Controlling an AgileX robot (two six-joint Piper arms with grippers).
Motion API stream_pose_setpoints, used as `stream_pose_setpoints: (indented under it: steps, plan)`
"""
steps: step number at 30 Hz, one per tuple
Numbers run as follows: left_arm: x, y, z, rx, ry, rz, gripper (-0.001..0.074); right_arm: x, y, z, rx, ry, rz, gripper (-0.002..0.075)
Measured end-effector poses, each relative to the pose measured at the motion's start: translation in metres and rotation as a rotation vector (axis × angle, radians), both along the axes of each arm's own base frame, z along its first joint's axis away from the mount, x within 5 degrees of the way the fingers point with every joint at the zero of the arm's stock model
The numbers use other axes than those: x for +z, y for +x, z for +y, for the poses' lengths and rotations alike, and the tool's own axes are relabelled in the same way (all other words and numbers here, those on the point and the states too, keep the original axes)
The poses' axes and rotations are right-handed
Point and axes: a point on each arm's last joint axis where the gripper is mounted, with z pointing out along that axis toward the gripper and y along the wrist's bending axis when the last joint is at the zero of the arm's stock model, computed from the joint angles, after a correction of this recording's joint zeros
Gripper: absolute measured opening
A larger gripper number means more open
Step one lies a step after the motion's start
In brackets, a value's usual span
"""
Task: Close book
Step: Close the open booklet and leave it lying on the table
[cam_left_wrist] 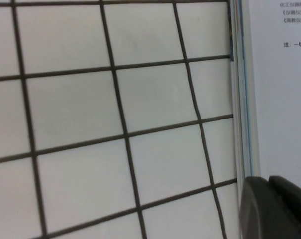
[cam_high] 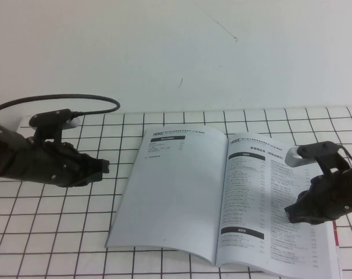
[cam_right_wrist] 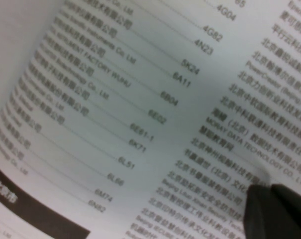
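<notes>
Book [cam_high: 181,192] lies open on gridded tabletop [cam_high: 59,232]. Right end effector [cam_high: 292,213], pressed together, sits over its right-hand page. Left end effector [cam_high: 103,167], likewise pressed together, hangs near its left edge.

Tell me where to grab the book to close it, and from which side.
I'd take the left page at its free outer edge, coming from the robot's left, since the book lies open with its spine centred. The right gripper hovers over the right page; the left gripper sits left of the book.
</notes>
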Motion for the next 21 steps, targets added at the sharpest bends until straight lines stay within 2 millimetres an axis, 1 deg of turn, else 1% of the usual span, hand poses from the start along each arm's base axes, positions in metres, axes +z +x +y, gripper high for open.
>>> stream_pose_setpoints:
  steps: [4,10,14,18,21]
  plan:
    - [-0.013,0.014,-0.007,-0.033,-0.024,0.028,-0.0004,-0.005,0.0,0.001,0.005,0.005,0.028,-0.0003]
    - [-0.035,0.034,-0.021,-0.088,0.015,0.04,-0.0004,-0.006,0.001,0.001,0.005,0.011,0.039,-0.0003]
    - [-0.05,0.036,-0.037,-0.167,0.07,0.054,-0.0004,-0.006,0.001,0.001,0.005,0.013,0.04,-0.0003]
    - [-0.05,0.036,-0.045,-0.168,0.108,0.051,-0.0004,-0.006,0.001,0.001,0.004,0.013,0.042,-0.0003]
    - [-0.049,0.036,-0.049,-0.147,0.099,0.063,-0.0004,-0.006,0.001,0.001,0.004,0.013,0.042,-0.0003]
